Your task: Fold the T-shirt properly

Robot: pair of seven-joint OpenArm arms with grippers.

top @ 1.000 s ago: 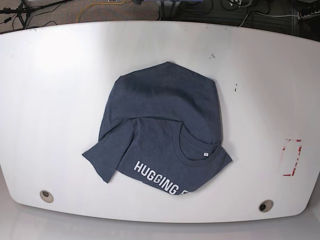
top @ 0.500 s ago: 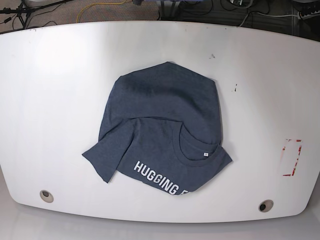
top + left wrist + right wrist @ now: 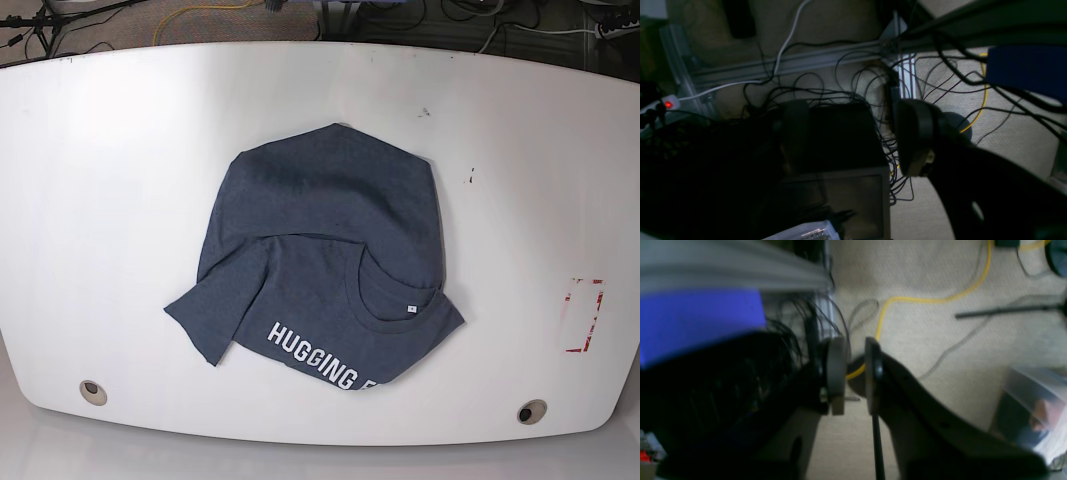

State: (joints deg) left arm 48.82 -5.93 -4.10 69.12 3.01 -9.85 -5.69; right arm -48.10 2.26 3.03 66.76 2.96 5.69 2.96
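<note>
Here: my left tool (image 3: 853,136) part open, empty, over floor cables. Right tool (image 3: 853,373) narrow gap, gripping nothing. One T-shirt (image 3: 325,260), crumpled, mid worktop (image 3: 110,200). I count two tools.

T-shirt (image 3: 325,260) lettering stops at "HUGGING F", rest lost under the fold at its near hem; neck tag print too small to read. Right wrist view blurred: blue block (image 3: 696,320) above left of right gripper (image 3: 853,371) unidentifiable. Left gripper (image 3: 853,133): one finger nearly lost in dark.
</note>
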